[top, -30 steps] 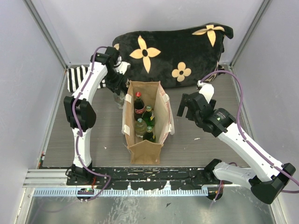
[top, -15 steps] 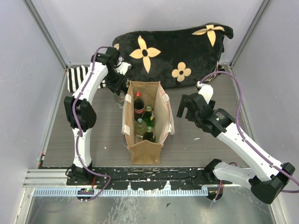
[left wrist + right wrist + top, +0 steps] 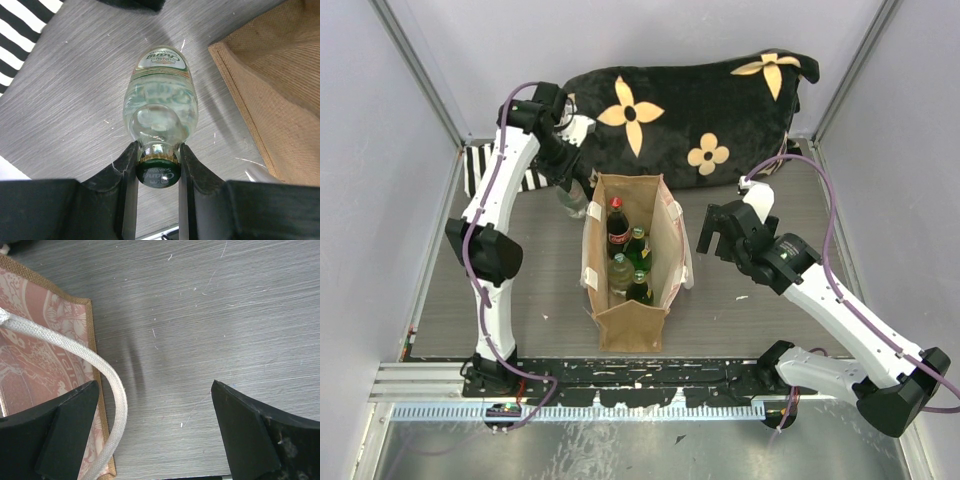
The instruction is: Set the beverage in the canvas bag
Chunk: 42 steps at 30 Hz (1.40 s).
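The tan canvas bag (image 3: 632,325) stands open at the table's middle with several bottles inside, among them a red-capped cola bottle (image 3: 617,225). My left gripper (image 3: 569,186) is just left of the bag's back corner. In the left wrist view it (image 3: 158,150) is shut on the neck of a clear soda-water bottle (image 3: 161,97) with a green cap, and the bag's edge (image 3: 280,85) is to its right. That bottle (image 3: 576,205) hangs below the gripper beside the bag. My right gripper (image 3: 715,232) is open and empty by the bag's right side; in its own view it (image 3: 155,390) is next to the bag's wall (image 3: 45,355) and cream handle (image 3: 95,365).
A black flowered cushion (image 3: 690,100) lies along the back. A black-and-white striped cloth (image 3: 485,165) lies at the back left, also in the left wrist view (image 3: 20,30). Enclosure walls stand on both sides.
My left arm has swung up and to the left, carrying the gripper and clear bottle slightly back. The right arm and the bag have hardly moved.
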Tool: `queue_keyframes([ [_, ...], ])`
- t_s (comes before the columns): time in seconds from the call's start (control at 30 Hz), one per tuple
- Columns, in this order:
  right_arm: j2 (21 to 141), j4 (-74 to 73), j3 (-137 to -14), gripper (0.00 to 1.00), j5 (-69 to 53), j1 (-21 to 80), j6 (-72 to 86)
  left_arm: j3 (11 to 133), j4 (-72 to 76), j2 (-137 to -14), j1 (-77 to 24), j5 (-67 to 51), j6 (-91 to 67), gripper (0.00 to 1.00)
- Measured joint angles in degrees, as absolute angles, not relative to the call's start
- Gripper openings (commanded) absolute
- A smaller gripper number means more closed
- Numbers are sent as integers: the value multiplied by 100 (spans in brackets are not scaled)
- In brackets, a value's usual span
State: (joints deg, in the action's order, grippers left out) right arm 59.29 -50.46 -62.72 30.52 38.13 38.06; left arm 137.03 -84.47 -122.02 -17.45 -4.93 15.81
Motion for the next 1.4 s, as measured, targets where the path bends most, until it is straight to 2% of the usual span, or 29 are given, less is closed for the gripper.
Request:
queue_keyframes([
  [0.37,5986,-4910,-6254,100,2943,3813,3802,14348,-8630,-11524,-1745,-698,1389,0],
  [0.83,6219,-4696,-6233,100,2733,3813,3763,14252,-8278,-10357,-1758,-1319,1295,0],
  [1.4,6381,-4456,-6071,100,2602,3813,3763,13747,-7835,-9430,-1922,-3203,1192,0],
])
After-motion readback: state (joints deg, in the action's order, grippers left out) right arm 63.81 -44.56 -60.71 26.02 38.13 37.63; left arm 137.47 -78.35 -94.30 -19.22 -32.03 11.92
